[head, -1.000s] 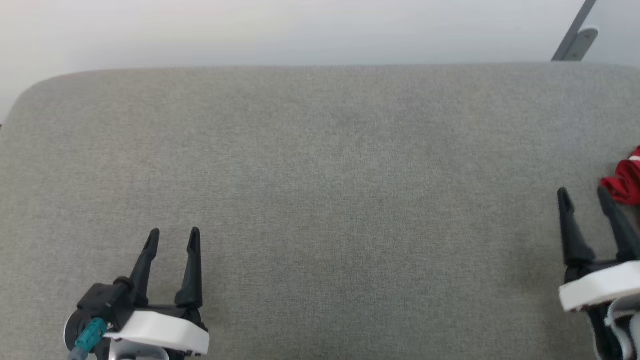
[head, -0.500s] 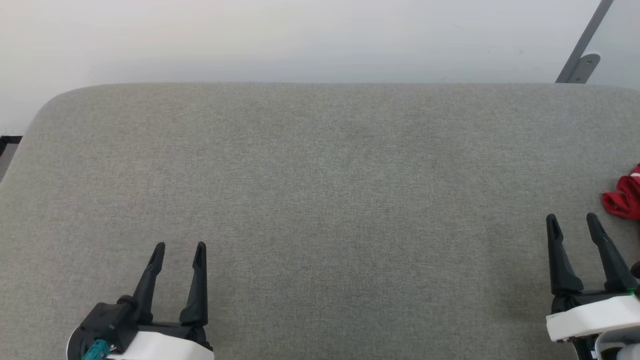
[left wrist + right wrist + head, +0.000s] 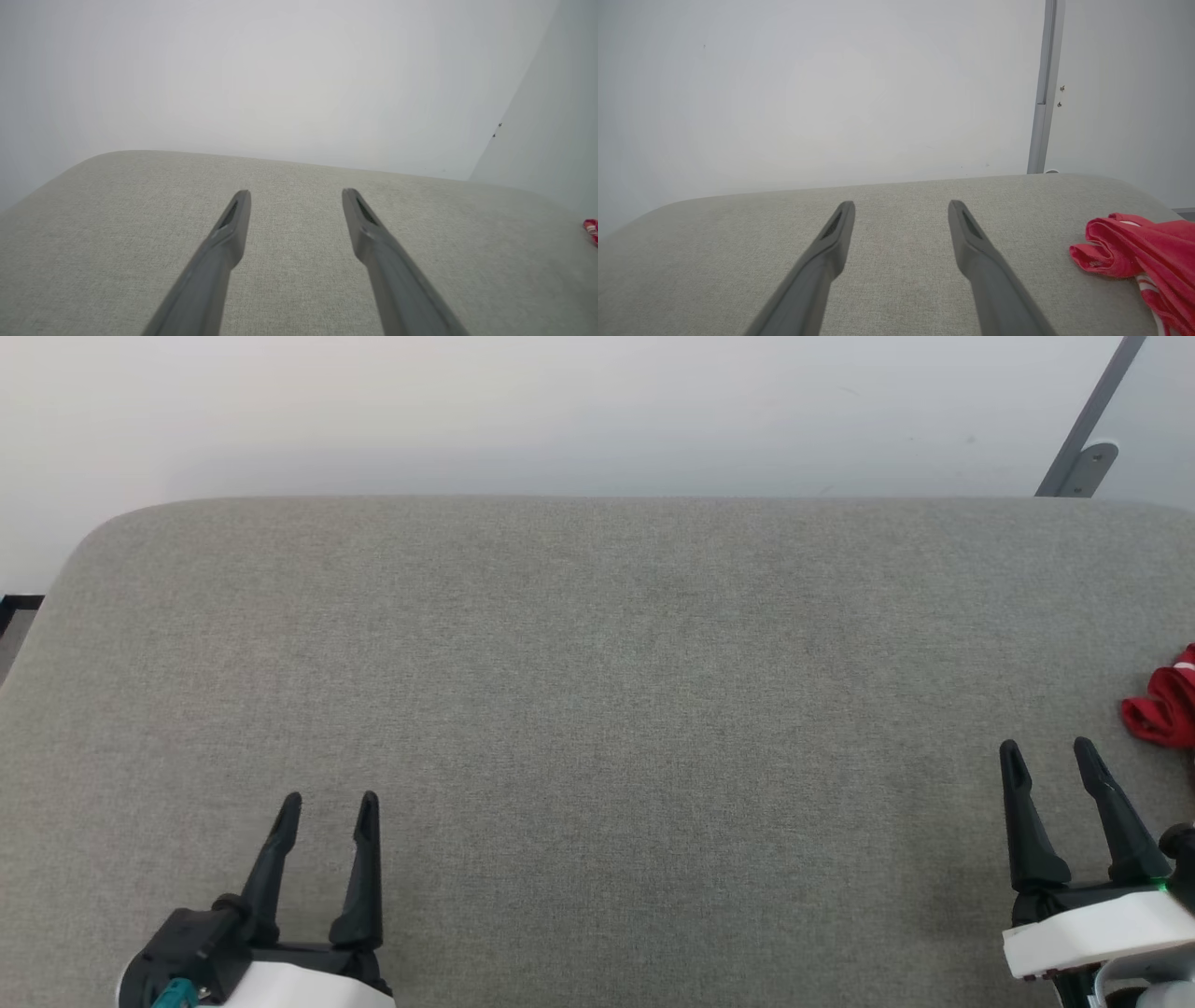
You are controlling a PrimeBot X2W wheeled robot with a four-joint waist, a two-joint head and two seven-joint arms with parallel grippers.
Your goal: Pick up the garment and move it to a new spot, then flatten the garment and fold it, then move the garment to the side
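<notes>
The garment (image 3: 1162, 709), a bunched red shirt, is seen lying on the grey fabric tabletop (image 3: 597, 663) at the 3 o'clock edge of the head view, where it is cut off by the frame. In the right wrist view it is found at 4 o'clock, with a strip of red-and-white trim showing. The right tool (image 3: 1046, 747) is held at 4 o'clock in the head view, released, its 2 fingers spread, near the garment but apart from it. The left tool (image 3: 330, 800) is held at 7 o'clock, likewise released, well apart from the garment. A pale wall (image 3: 560, 411) is seen beyond the tabletop at 12 o'clock.
</notes>
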